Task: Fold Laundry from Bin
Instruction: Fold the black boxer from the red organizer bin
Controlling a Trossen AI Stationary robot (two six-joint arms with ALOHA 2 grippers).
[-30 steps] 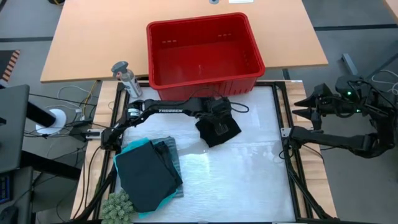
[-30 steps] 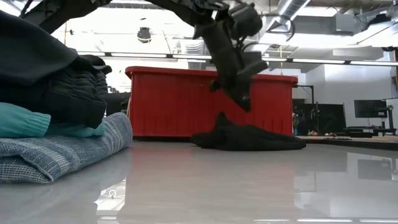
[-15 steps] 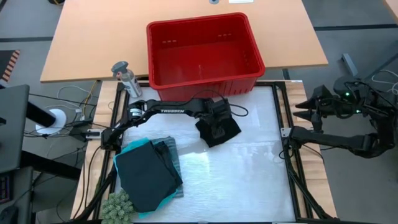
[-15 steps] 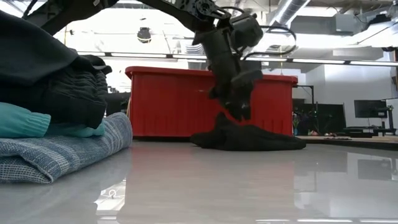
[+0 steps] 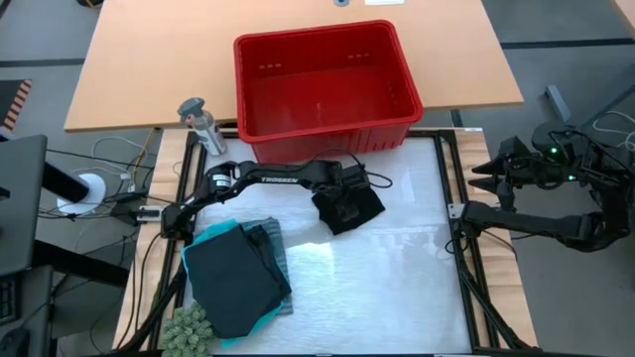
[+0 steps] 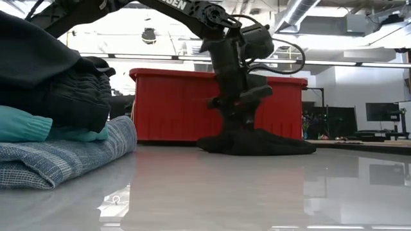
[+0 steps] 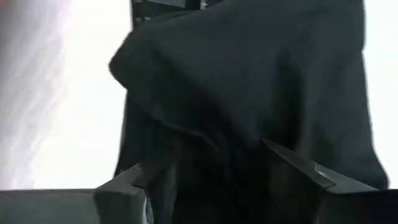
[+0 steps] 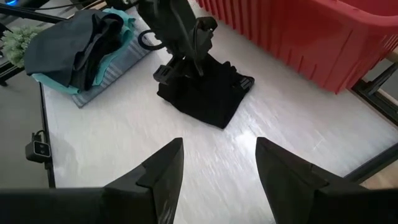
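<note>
**A:** Laundry first: your red bin (image 5: 322, 84) sits at the table's (image 5: 397, 288) far edge and looks emptied. A folded stack (image 5: 236, 273), blue-grey striped under turquoise under black, lies by the near left corner. One loose black garment (image 5: 349, 206) lies mid-table, just in front of the bin.

**B:** And the arms?

**A:** Your left gripper (image 6: 239, 119) is down on that garment, fingers spread wide around a raised fold. Your right gripper (image 8: 214, 165) waits off the right edge, fingers parted, holding nothing.

**B:** What can go wrong?

**A:** Biggest risk, I judge: you close on several bunched layers and lift a lump that won't spread flat. Next, fingertips press into the table and drag the cloth toward the bin wall. Smallest, you pinch too shallow and the fold slips free.
</note>
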